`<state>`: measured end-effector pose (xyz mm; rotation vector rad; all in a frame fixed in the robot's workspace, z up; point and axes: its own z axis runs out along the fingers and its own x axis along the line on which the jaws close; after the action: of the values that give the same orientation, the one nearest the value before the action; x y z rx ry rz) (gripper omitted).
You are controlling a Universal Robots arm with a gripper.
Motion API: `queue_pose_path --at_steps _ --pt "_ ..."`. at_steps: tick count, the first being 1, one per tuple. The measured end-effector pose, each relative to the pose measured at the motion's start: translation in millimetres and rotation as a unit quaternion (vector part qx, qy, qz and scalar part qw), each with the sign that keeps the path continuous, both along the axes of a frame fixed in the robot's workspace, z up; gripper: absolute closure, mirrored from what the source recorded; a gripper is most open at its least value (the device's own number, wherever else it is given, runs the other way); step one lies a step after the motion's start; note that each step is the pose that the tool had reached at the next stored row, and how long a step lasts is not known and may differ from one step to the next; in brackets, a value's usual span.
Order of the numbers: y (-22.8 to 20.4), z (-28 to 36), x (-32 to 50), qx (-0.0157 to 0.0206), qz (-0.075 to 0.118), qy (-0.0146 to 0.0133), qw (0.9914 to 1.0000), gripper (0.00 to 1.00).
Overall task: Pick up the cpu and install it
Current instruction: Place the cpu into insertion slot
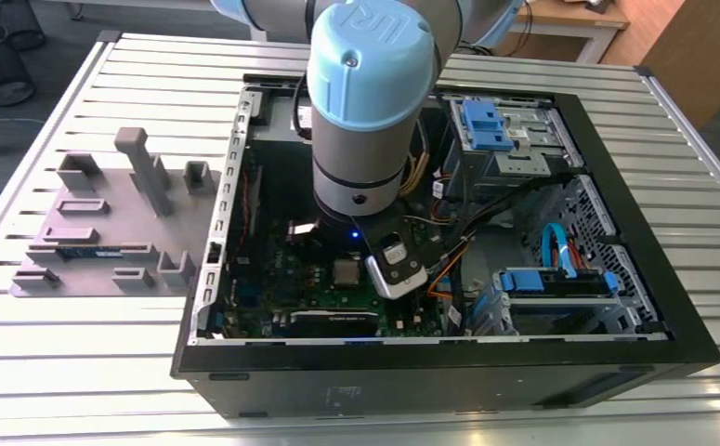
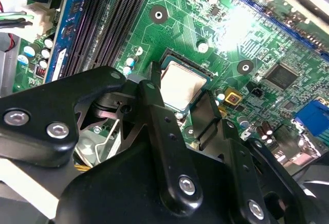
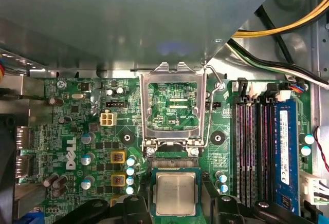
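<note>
Half of this is blocked, so bear with me. In the exterior view my own arm (image 1: 366, 111) hangs right over the open case (image 1: 459, 367) on the slatted desk (image 1: 99, 372) and covers part of the green board (image 1: 288, 299). The cpu (image 1: 345, 271) is just a small silvery square peeking out on the exterior view's left of my wrist. In the first wrist view a big blurry grey surface (image 3: 128, 18) swallows the far part of the scene, and the black linkage (image 3: 128, 208) covers the socket's sides. In the second wrist view that linkage (image 2: 164, 131) hides the near corner of the cpu (image 2: 182, 84), and there's glare on the board beyond it.

What I can see: the cpu (image 3: 176, 193) is flat just above the socket, metal top up, between my jaws. It's square, so no real long axis. Its edges run parallel to the memory slots (image 3: 252, 147) beside it. The hinged metal frame (image 3: 145, 108) is flipped open just past it, with board showing through its window. Whether my jaws are gripping the cpu or loose, I can't tell, they're right at its edges. A grey parts tray (image 1: 99, 232) sits on the desk beside the case.
</note>
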<state>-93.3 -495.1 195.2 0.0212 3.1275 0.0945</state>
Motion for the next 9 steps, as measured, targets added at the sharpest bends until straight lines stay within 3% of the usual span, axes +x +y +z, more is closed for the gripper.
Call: queue_pose_path --at_steps 9 --pt "0.0 -1.4 0.0 0.0015 0.004 0.0001 0.99999 0.53"
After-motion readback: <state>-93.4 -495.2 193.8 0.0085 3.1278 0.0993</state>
